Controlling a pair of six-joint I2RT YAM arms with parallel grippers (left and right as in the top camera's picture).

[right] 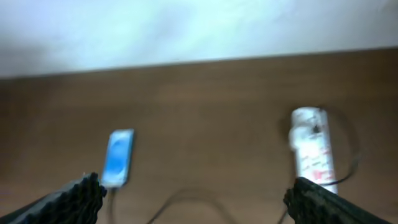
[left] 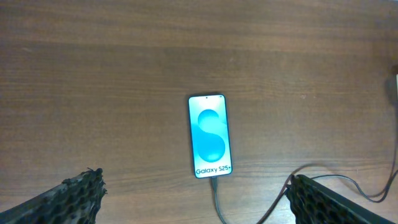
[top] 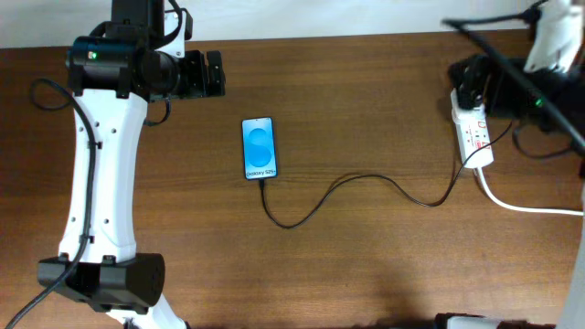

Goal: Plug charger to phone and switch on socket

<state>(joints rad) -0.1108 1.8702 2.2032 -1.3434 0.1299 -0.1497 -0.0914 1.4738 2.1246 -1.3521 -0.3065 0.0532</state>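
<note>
Black charger plugged into lit phone

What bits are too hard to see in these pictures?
- Socket switches: too small overhead, one end covered by the right arm; blurred in the right wrist view.
- Charger tip at the phone: too small to judge if fully in.
- White cord: runs off the overhead's right edge.
</note>
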